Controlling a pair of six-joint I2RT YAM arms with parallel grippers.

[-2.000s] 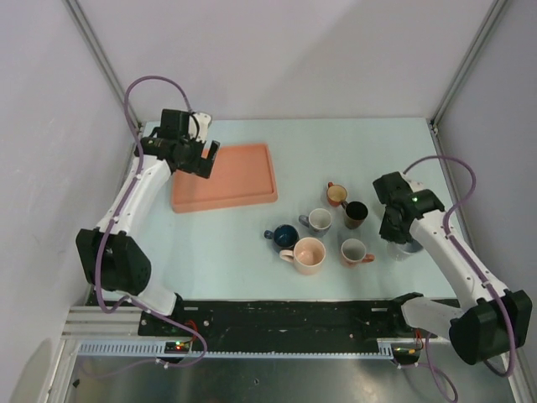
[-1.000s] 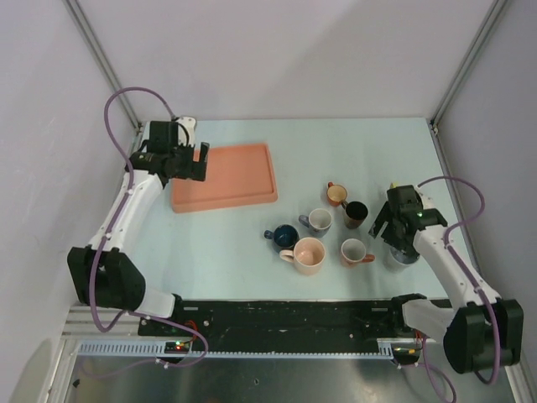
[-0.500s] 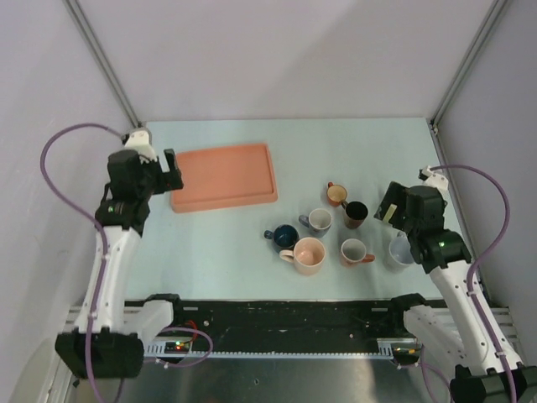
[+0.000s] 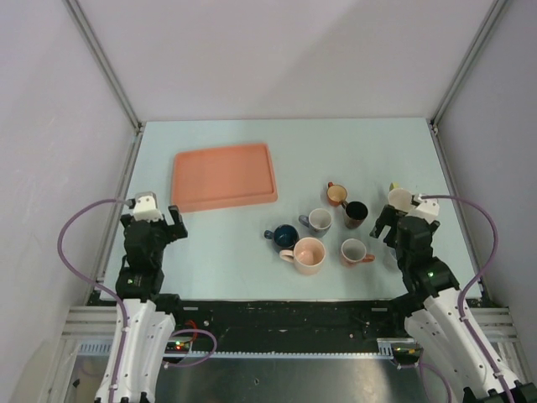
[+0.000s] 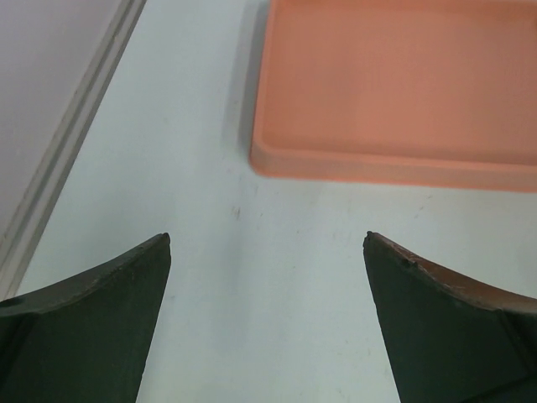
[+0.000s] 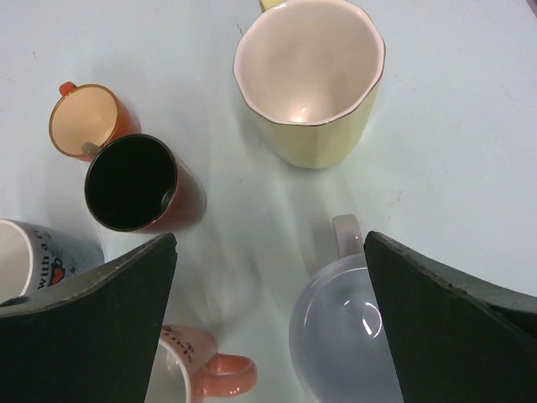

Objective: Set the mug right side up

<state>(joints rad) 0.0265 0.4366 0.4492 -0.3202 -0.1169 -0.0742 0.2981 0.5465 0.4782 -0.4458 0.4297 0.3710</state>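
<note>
Clear mug (image 6: 348,336) on counter (image 6: 470,126), just base-side of yellow mug (image 6: 310,84), handle twd it, which way up unclear, right fingers (image 6: 109,311) spread wide above, holding nothing, black mug (image 6: 134,180) left of yellow mug, left fingers (image 5: 101,311) wide, empty, well left, facing orange tray (image 5: 403,84).

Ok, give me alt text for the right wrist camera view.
The open right gripper hangs over a pale table, its dark fingers framing a clear mug at the bottom edge. A yellow mug stands upright beyond it; left of them sit an orange mug, a dark red mug, a white printed mug and a pink-handled mug, mouths up.
</note>
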